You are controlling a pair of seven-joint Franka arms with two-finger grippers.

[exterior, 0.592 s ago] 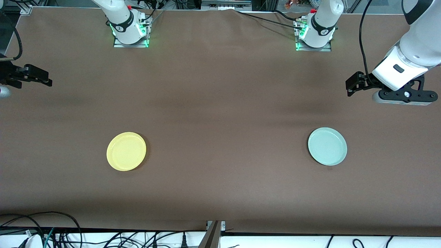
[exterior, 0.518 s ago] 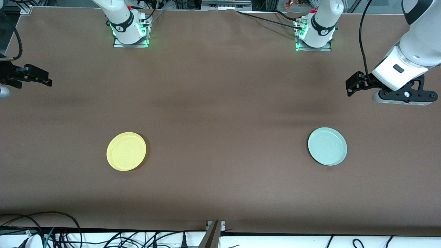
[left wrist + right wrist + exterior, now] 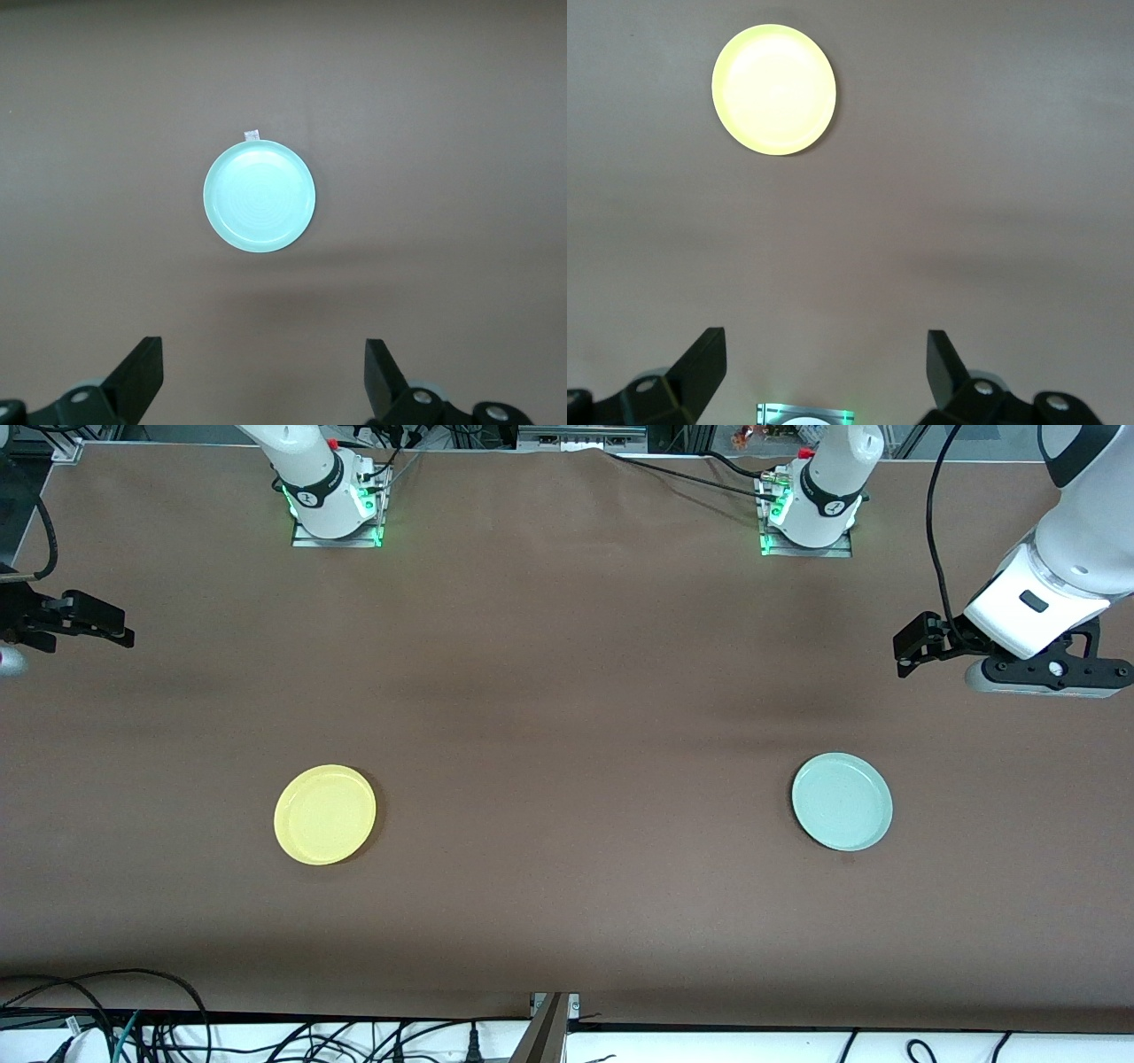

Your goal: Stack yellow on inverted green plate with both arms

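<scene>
You get even, soft overhead light on the brown table [image 3: 567, 717]; the yellow plate [image 3: 773, 88] glares almost white in your right wrist view, shadows faint.

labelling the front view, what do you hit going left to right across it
right gripper at the right arm's end of the table, fingers open → yellow plate → green plate → left gripper over the left arm's end, fingers open

Both arms were white with black joint bands. The left gripper [image 3: 905, 651] and right gripper [image 3: 120, 629] were black; bases glowed green.
</scene>
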